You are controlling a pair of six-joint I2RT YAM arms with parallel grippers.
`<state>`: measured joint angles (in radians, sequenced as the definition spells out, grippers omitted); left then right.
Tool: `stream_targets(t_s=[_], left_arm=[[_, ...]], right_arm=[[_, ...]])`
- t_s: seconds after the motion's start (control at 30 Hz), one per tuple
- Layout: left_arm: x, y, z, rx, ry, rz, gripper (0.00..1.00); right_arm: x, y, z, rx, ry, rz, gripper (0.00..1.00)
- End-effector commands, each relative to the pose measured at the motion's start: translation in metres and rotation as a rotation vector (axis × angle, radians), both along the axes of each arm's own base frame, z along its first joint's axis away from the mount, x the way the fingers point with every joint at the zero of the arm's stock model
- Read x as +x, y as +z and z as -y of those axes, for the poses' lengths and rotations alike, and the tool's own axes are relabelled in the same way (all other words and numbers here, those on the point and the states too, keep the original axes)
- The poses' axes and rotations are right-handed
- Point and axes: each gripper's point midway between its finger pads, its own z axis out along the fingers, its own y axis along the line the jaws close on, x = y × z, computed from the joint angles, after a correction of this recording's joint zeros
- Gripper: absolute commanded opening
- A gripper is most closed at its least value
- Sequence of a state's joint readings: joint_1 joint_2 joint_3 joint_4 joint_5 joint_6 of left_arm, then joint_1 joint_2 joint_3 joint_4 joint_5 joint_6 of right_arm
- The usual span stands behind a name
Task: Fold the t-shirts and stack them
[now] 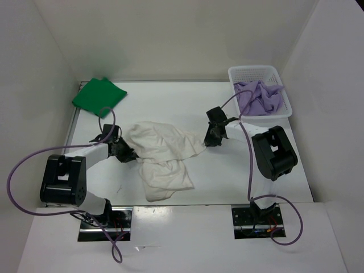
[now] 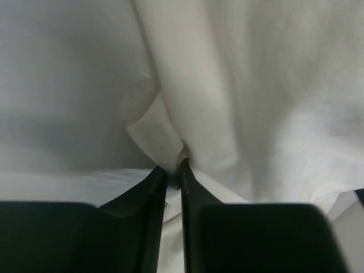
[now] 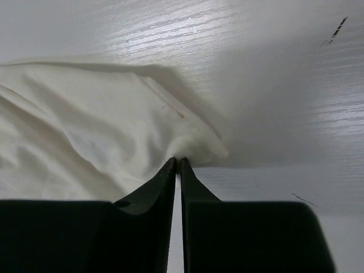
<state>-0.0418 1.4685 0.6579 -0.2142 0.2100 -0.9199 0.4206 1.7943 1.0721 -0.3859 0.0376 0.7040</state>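
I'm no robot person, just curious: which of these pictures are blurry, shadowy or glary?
Top view: even light, sharp throughout. Left wrist view: the cream-white shirt sits so close it blurs. Right wrist view: glare streaks the table, and a shadow falls right of the shirt.

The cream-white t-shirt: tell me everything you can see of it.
The cream-white t-shirt is plain, soft-looking cloth, rumpled and unfolded. It lies on the middle of the table, with a bunched part trailing toward the near edge. The left end effector is closed on a fold at its left side, and the right end effector is closed on a corner at its right side.
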Motion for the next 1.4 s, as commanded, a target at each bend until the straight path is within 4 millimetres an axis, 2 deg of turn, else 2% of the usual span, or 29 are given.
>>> stream_targets(t_s=[0.0,0.03,0.1,0.13,0.17,0.2,0.23,0.27,0.3,0.33,0.37,0.4,0.43,0.47,0.5,0.6,0.63,0.67,0.7,0.77,0.8,0.9,0.97,1.03,1.13,1.23,1.3,1.33,1.37], left_arm=[[0.024,0.017,-0.002,0.007,0.021,0.091,0.16],[0.036,0.036,-0.002,0.004,0.021,0.132,0.09],[0.053,0.073,-0.004,0.026,0.007,0.236,0.04],[0.068,0.108,-0.004,0.03,-0.002,0.312,0.03],[0.074,0.125,-0.004,0.039,-0.015,0.351,0.0],[0.08,0.139,-0.004,0.038,-0.015,0.377,0.0],[0.082,0.156,-0.002,0.036,-0.032,0.408,0.0],[0.091,0.188,0.0,0.025,-0.038,0.478,0.0],[0.094,0.202,0.001,0.025,-0.052,0.506,0.0],[0.096,0.223,0.003,0.017,-0.057,0.555,0.0],[0.097,0.241,0.005,0.01,-0.063,0.589,0.0],[0.102,0.276,0.004,0.025,-0.077,0.663,0.0],[0.105,0.296,0.004,0.025,-0.076,0.708,0.0],[0.104,0.312,0.004,0.039,-0.088,0.736,0.0],[0.105,0.357,0.004,0.04,-0.086,0.831,0.0],[0.096,0.416,0.003,0.06,-0.096,0.954,0.0],[0.092,0.435,0.002,0.06,-0.094,0.991,0.0],[0.082,0.469,-0.001,0.08,-0.085,1.064,0.0],[0.072,0.489,-0.003,0.089,-0.07,1.106,0.0],[0.05,0.533,-0.012,0.136,-0.038,1.207,0.0],[0.038,0.55,-0.016,0.153,-0.023,1.249,0.0],[0.009,0.593,-0.024,0.195,0.014,1.359,0.0],[-0.001,0.609,-0.03,0.217,0.042,1.402,0.0],[-0.018,0.633,-0.038,0.247,0.086,1.469,0.0],[-0.035,0.651,-0.044,0.268,0.116,1.518,0.0],[-0.033,0.648,-0.036,0.243,0.078,1.522,0.0],[-0.022,0.633,-0.034,0.231,0.065,1.483,0.0],[-0.005,0.614,-0.032,0.229,0.048,1.431,0.0],[-0.005,0.606,-0.029,0.213,0.038,1.412,0.0]], right_arm=[[0.014,0.005,-0.006,0.029,0.0,0.04,0.1],[0.014,0.009,-0.004,0.019,0.004,0.049,0.04],[0.023,0.042,-0.008,0.04,0.015,0.111,0.0],[0.026,0.055,-0.006,0.036,0.016,0.141,0.0],[0.031,0.091,-0.008,0.055,0.028,0.206,0.0],[0.035,0.111,-0.007,0.056,0.032,0.249,0.0],[0.045,0.149,-0.011,0.077,0.046,0.327,0.0],[0.048,0.176,-0.012,0.089,0.054,0.378,0.0],[0.043,0.21,-0.008,0.096,0.056,0.433,0.0],[0.049,0.257,-0.007,0.111,0.055,0.534,0.0],[0.048,0.285,-0.006,0.124,0.06,0.588,0.0],[0.042,0.313,0.0,0.128,0.055,0.64,0.0],[0.04,0.36,0.003,0.15,0.051,0.738,0.0],[0.032,0.389,0.006,0.173,0.046,0.795,0.0],[0.025,0.434,0.01,0.201,0.046,0.895,0.0],[0.002,0.505,0.021,0.246,0.043,1.059,0.0],[-0.014,0.548,0.028,0.284,0.033,1.156,0.0],[-0.026,0.569,0.03,0.304,0.054,1.208,0.0],[-0.051,0.611,0.039,0.349,0.053,1.312,0.0],[-0.066,0.639,0.038,0.391,0.082,1.38,0.0],[-0.089,0.665,0.046,0.424,0.086,1.457,0.0],[-0.118,0.697,0.05,0.484,0.122,1.551,0.0],[-0.129,0.71,0.047,0.532,0.15,1.587,0.0],[-0.132,0.711,0.032,0.598,0.223,1.568,0.0],[-0.135,0.712,0.022,0.641,0.279,1.56,0.0],[-0.139,0.726,0.034,0.629,0.22,1.618,0.0],[-0.128,0.722,0.036,0.592,0.195,1.613,0.0],[-0.117,0.716,0.034,0.572,0.183,1.596,0.0],[-0.089,0.698,0.022,0.551,0.185,1.53,0.0]])
